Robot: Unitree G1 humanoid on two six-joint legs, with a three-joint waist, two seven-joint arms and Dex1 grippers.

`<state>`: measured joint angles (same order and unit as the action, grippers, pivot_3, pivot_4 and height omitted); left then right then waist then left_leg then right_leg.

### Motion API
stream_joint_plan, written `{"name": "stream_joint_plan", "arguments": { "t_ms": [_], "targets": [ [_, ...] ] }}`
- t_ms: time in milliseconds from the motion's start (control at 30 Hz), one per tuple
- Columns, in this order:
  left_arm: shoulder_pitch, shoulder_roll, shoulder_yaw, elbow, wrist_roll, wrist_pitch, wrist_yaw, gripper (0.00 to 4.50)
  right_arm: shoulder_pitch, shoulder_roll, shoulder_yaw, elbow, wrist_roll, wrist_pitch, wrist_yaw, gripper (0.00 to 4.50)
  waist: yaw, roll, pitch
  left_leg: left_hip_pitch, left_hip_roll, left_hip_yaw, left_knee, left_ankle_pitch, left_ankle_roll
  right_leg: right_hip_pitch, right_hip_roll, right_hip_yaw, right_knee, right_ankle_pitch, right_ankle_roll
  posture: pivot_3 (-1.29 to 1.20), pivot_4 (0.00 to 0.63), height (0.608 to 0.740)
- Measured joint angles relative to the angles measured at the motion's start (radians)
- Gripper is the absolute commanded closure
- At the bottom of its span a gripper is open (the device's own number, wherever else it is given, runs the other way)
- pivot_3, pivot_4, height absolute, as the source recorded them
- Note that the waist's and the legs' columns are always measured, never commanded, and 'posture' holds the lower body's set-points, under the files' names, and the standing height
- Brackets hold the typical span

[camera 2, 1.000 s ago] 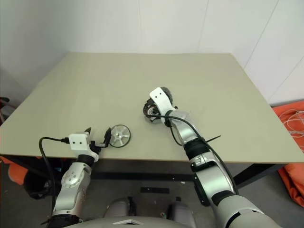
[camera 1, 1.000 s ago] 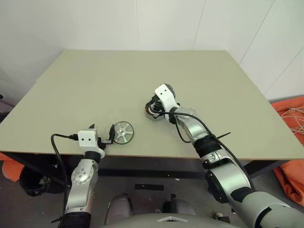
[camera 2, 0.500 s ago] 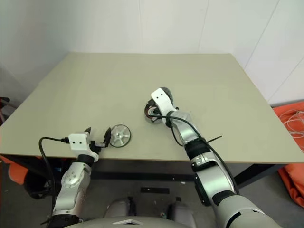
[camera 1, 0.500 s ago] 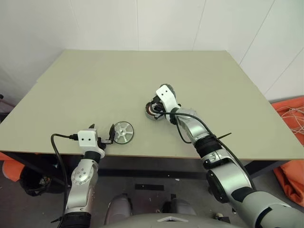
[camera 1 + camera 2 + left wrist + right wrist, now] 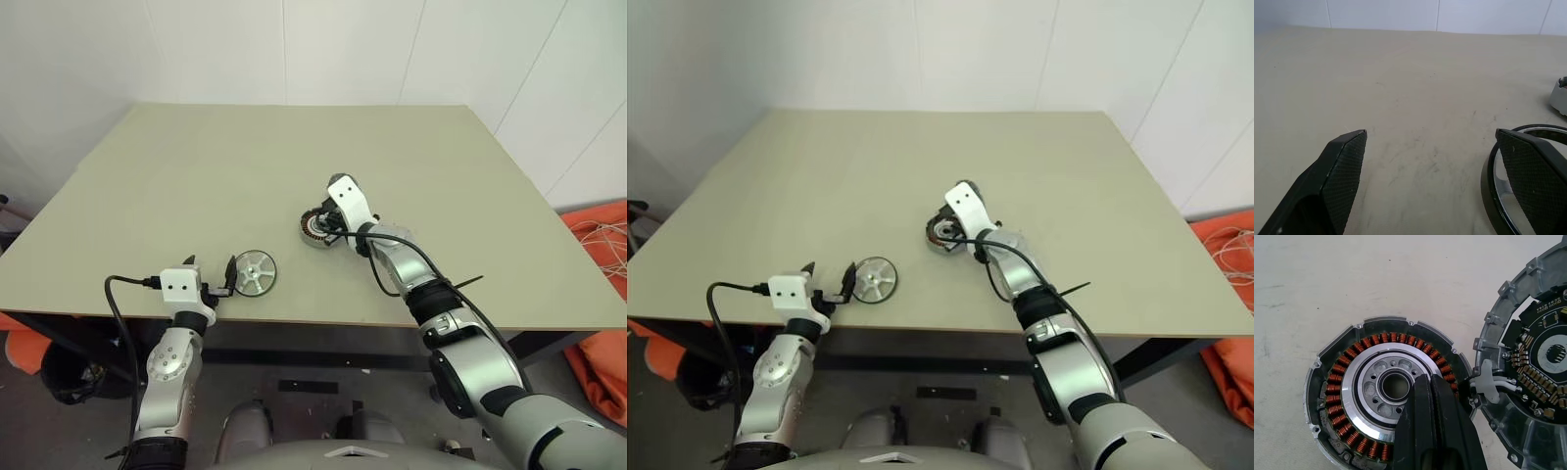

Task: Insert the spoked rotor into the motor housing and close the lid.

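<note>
R gripper (image 5: 1432, 382), fingers pressed together, over motor housing (image 5: 1352, 396) centre; spread L gripper (image 5: 211, 266) beside spoked rotor (image 5: 255, 272).

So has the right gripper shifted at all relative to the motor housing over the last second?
Yes, slightly. The right gripper, shut, has slid toward the robot's right over the motor housing, so more of the copper windings show on its left side.
</note>
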<state>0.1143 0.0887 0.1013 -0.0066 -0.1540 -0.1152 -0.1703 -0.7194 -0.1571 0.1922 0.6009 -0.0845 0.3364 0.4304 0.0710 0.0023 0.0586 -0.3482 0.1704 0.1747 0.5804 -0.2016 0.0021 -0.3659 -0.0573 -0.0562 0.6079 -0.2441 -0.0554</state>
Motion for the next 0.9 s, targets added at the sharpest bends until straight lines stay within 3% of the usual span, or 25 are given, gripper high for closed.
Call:
{"name": "stream_joint_plan", "arguments": {
  "t_ms": [133, 433, 633, 900],
  "targets": [
    [0.000, 0.001, 0.000, -0.001, 0.000, 0.003, 0.000, 0.00, 0.055, 0.004, -0.026, -0.075, 0.035, -0.001, 0.015, 4.49, 0.001, 0.000, 0.000, -0.002, 0.000, 0.000, 0.000, 0.000, 0.000, -0.001, 0.000, 0.000, 0.000, 0.000, 0.000, 0.00, 0.000, 0.740],
    [0.020, 0.009, 0.011, -0.030, -0.061, 0.007, -0.054, 0.00, 0.331, -0.045, -0.058, -0.626, 0.232, 0.061, 0.170, 4.49, 0.002, 0.000, 0.000, -0.001, 0.000, 0.000, -0.001, -0.001, 0.002, -0.001, 0.000, 0.000, -0.001, 0.000, 0.000, 0.00, 0.000, 0.740],
    [0.055, 0.024, 0.010, -0.096, -0.160, 0.041, -0.138, 0.00, 0.358, -0.055, -0.065, -0.680, 0.280, 0.102, 0.176, 4.49, 0.000, -0.001, 0.001, 0.000, 0.001, 0.000, -0.001, 0.000, -0.001, -0.001, 0.000, 0.000, 0.000, -0.004, 0.007, 0.00, 0.000, 0.740],
    [0.214, 0.161, 0.029, -0.392, -0.499, 0.348, -0.266, 0.00, 0.338, -0.062, -0.067, -0.669, 0.284, 0.104, 0.169, 4.49, -0.001, 0.000, 0.001, -0.001, 0.000, 0.000, -0.002, 0.000, 0.000, -0.003, 0.001, 0.000, -0.001, -0.001, 0.000, 0.00, 0.000, 0.740]
  ]
}}
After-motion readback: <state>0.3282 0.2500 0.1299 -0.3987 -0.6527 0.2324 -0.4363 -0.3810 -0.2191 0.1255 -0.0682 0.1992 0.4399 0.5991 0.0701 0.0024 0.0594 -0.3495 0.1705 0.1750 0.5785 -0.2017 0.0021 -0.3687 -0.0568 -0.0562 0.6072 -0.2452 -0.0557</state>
